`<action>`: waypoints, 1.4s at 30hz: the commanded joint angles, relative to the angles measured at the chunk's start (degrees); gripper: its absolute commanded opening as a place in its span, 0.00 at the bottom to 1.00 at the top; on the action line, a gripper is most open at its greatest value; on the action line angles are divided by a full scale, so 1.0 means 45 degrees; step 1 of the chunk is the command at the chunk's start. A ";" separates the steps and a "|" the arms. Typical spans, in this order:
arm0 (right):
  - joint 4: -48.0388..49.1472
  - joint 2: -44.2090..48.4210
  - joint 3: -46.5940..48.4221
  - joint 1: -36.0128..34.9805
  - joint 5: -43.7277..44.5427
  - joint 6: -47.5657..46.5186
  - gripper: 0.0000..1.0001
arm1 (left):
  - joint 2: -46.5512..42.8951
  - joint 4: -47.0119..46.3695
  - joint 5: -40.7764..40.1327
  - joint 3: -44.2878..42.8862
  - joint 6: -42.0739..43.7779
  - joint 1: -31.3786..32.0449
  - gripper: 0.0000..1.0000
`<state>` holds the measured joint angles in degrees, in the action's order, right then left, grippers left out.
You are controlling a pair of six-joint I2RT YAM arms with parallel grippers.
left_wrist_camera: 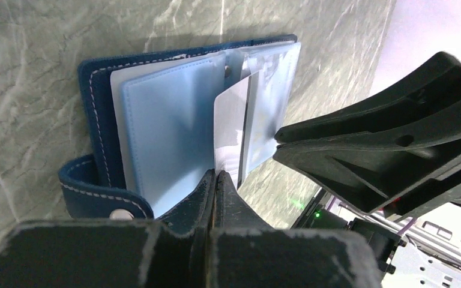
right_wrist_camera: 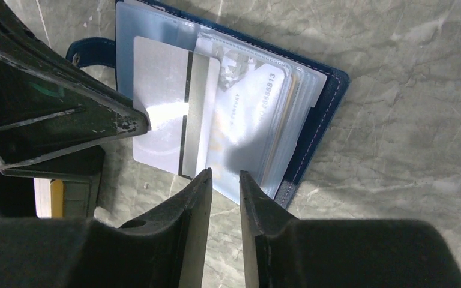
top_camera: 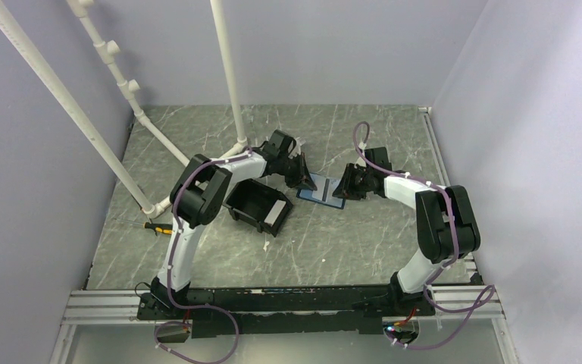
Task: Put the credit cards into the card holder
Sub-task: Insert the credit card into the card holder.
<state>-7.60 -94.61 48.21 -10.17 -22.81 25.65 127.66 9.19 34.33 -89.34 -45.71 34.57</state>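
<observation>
Pale card [left_wrist_camera: 231, 120]: pinched in the closed jaws of our left gripper [left_wrist_camera: 216, 175]. Right gripper [right_wrist_camera: 224, 177]: jaws slightly parted, empty, beside wallet [right_wrist_camera: 324, 99]. We should feed it square, flat.

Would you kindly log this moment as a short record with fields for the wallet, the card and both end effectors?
holder: dark navy-blue flat wallet, lying open, clear sleeves up
card: pale whitish thin card with a dark stripe, mostly exposed over the sleeves
left end effector: shut on that card's edge
right end effector: jaws apart at the wallet's edge, gripping nothing
</observation>
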 commanded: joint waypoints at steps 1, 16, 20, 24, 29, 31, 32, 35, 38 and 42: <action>-0.1005 0.0162 0.0219 0.0162 0.1492 -0.0459 0.30 | 0.0304 0.0230 0.0430 -0.0251 0.0714 0.0053 0.00; -0.0271 -0.0873 0.0701 0.0300 0.0579 -0.0342 0.29 | 0.0559 0.0223 0.0332 -0.0566 0.1051 0.0211 0.00; -0.0015 -0.1031 0.0649 0.0124 0.0384 -0.0231 0.21 | 0.0640 -0.0375 -0.0157 -0.0661 0.0530 0.0426 0.00; -0.0070 -0.1019 0.0579 0.0113 0.0423 -0.0289 0.18 | 0.0363 -0.1112 -0.1080 -0.0274 0.0061 0.0577 0.00; -0.0172 -0.1075 0.0599 0.0122 0.0427 -0.0251 0.13 | -0.0336 -0.1663 -0.2427 0.0676 -0.0480 0.0566 0.00; -0.0175 -0.1051 0.0570 0.0114 0.0403 -0.0251 0.13 | -0.0677 -0.1745 -0.2892 0.0993 -0.0586 0.0561 0.00; -0.0139 -0.1003 0.0534 0.0113 0.0379 -0.0241 0.13 | -0.0776 -0.1680 -0.3112 0.1070 -0.0625 0.0546 0.00; 0.0007 -0.0803 0.0405 0.0117 0.0173 -0.0215 0.17 | -0.0906 -0.1782 -0.3084 0.1243 -0.0772 0.0431 0.00; 0.0014 -0.0367 0.0252 0.0152 0.0181 -0.0153 0.27 | -0.0765 -0.1488 -0.2827 0.0988 -0.0678 0.0401 0.00; 0.0006 0.0222 0.0167 0.0248 0.0006 -0.0100 0.33 | -0.0682 -0.1515 -0.2454 0.0947 -0.0662 0.0402 0.00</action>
<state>-7.70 -97.23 49.67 -8.71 -20.03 24.67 125.54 3.22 24.71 -84.55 -48.12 36.12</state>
